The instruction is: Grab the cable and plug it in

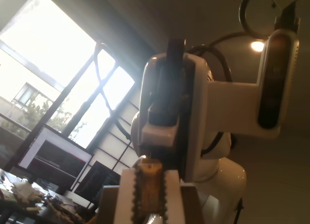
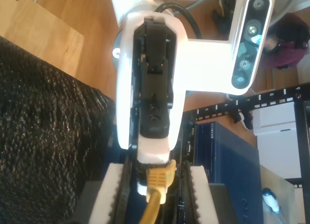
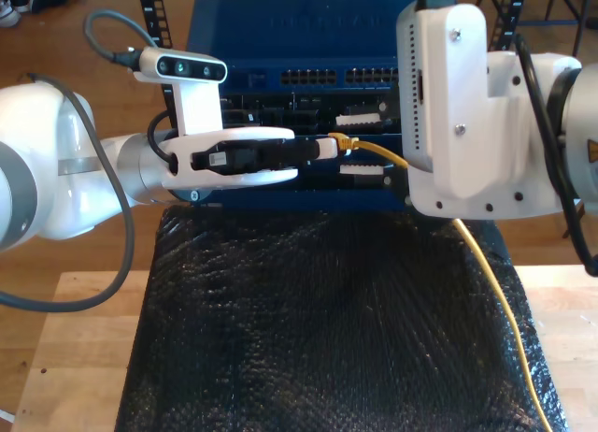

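So, two arms here, meeting tip to tip over the far edge of the black mat (image 3: 318, 329). My first gripper (image 3: 329, 145) comes in level from the exterior view's left, reaching sideways with its wrist camera (image 3: 182, 69) sitting on top. My second gripper (image 3: 363, 146) comes from the exterior view's right, and its big white body blocks a good part of the scene behind it.

One yellow cable (image 3: 374, 149). My first gripper's fingers are clamped on its plug end, and in the first wrist view you can see the toothed pads (image 1: 127, 195) pressed against the yellowish piece. My second gripper's pads (image 2: 114, 195) are spread, sitting on either side of the cable with gaps showing, not touching it. From there the cable passes behind the second arm and trails down across the mat toward the exterior view's lower right.

One blue network unit (image 3: 299, 30) with rows of ports stands right behind the grippers, and there's a wooden table (image 3: 84, 348) under the mat.
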Action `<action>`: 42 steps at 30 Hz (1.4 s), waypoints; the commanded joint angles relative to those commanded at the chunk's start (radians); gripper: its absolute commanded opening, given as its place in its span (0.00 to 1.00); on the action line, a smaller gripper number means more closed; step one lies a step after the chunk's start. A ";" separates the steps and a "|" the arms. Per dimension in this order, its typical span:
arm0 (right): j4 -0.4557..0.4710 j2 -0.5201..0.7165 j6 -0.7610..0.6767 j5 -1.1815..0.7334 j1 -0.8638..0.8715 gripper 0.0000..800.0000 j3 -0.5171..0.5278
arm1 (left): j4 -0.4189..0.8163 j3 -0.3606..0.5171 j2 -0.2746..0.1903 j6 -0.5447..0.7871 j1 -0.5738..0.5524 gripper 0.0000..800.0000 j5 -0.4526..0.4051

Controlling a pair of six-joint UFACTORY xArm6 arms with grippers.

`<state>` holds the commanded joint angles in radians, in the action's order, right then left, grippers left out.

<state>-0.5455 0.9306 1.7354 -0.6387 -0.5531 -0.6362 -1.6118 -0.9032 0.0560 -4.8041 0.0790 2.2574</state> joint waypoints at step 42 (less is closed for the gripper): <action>-0.009 0.002 -0.002 0.006 0.000 0.23 0.000 | 0.000 -0.006 0.000 0.000 0.000 0.04 0.014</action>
<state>-0.5547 0.9321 1.7338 -0.6325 -0.5531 -0.6362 -1.6118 -0.9093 0.0560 -4.8041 0.0790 2.2712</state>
